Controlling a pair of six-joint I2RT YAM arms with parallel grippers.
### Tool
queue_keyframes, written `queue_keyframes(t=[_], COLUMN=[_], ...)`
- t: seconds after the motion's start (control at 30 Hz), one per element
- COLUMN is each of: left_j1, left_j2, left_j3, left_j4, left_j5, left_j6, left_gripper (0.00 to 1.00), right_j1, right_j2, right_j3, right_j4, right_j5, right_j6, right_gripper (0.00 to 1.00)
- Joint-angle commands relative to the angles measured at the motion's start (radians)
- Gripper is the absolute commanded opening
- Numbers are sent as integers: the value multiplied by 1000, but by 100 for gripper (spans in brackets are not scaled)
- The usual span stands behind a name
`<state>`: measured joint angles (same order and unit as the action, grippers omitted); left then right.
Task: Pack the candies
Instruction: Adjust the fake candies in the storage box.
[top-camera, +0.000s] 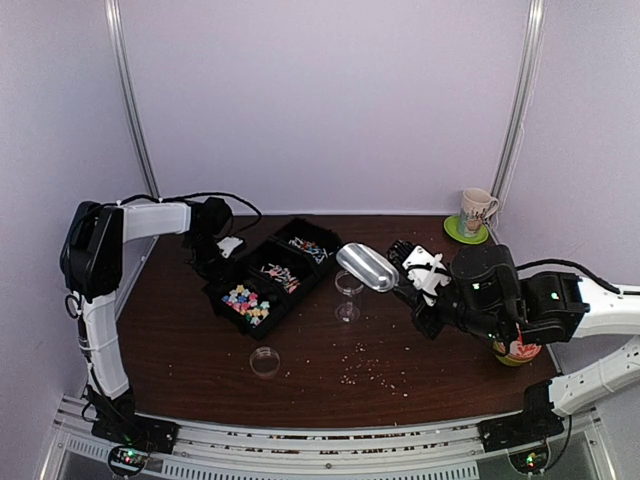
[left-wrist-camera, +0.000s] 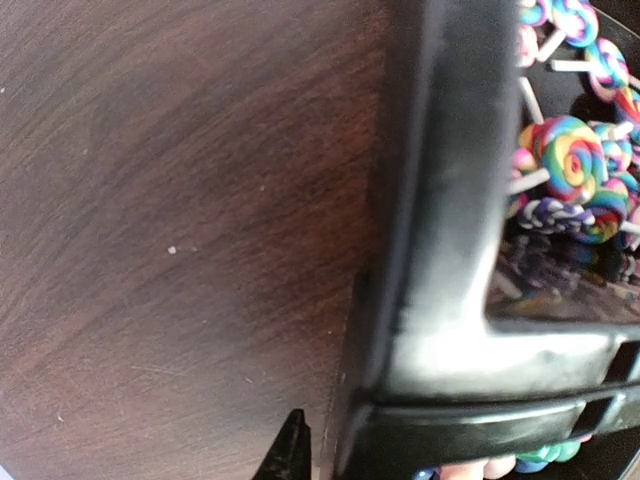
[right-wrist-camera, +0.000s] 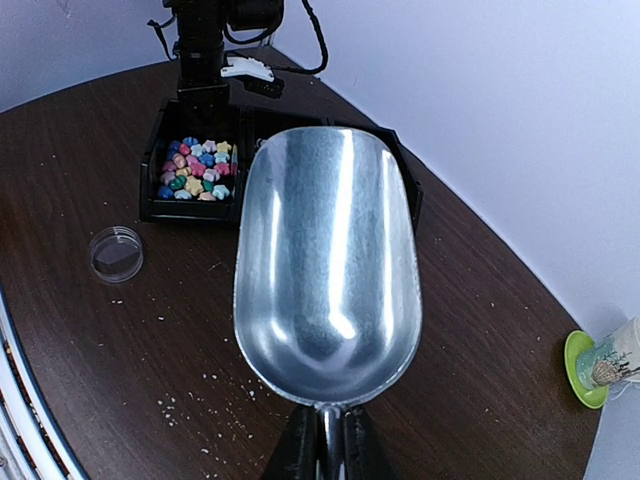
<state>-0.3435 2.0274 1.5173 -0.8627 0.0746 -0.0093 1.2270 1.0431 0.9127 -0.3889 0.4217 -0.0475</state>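
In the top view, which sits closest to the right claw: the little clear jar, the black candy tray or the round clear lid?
1. Clear jar, just left of the right gripper.
2. Black tray, farther left.
3. Round lid, farthest, front left.

Two arms: left arm (top-camera: 100, 300), right arm (top-camera: 570, 300). One black tray (right-wrist-camera: 188, 211), three compartments. Candies (right-wrist-camera: 196, 170) in the nearest compartment: well over twenty, too many for an exact count. One metal scoop (right-wrist-camera: 325, 265). One round clear lid (right-wrist-camera: 116, 253) at 6 o'clock from the tray. One clear jar (top-camera: 349, 284) at 3 o'clock, perhaps a second piece beside, hard to tell. One mug (top-camera: 477, 209) on one green saucer (top-camera: 466, 232), at 2 o'clock on the counter (top-camera: 180, 340). Pale crumbs (top-camera: 375, 375): uncountable.
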Motion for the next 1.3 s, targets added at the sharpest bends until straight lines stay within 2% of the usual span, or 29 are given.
queue_keyframes(t=[0.0, 0.23, 0.33, 0.63, 1.07, 1.27], left_j1=[11, 21, 23, 24, 24, 23], left_j2=[17, 24, 27, -14, -170, -239], left_j3=[-21, -32, -33, -35, -130, -180], left_j4=[20, 39, 39, 40, 168, 281], left_j5=[44, 27, 28, 50, 301, 446], left_j6=[8, -2, -6, -40, -149, -209], left_gripper=[12, 12, 0, 0, 0, 0], right_j1=[-3, -3, -4, -4, -4, -4], right_j2=[-15, -18, -18, 0, 58, 80], right_j3=[26, 27, 32, 82, 196, 252], right_j4=[-1, -5, -10, -64, -155, -206], right_j5=[2, 5, 1, -23, -58, -65], right_j6=[11, 9, 9, 0, -11, -1], right_gripper=[0, 0, 0, 0, 0, 0])
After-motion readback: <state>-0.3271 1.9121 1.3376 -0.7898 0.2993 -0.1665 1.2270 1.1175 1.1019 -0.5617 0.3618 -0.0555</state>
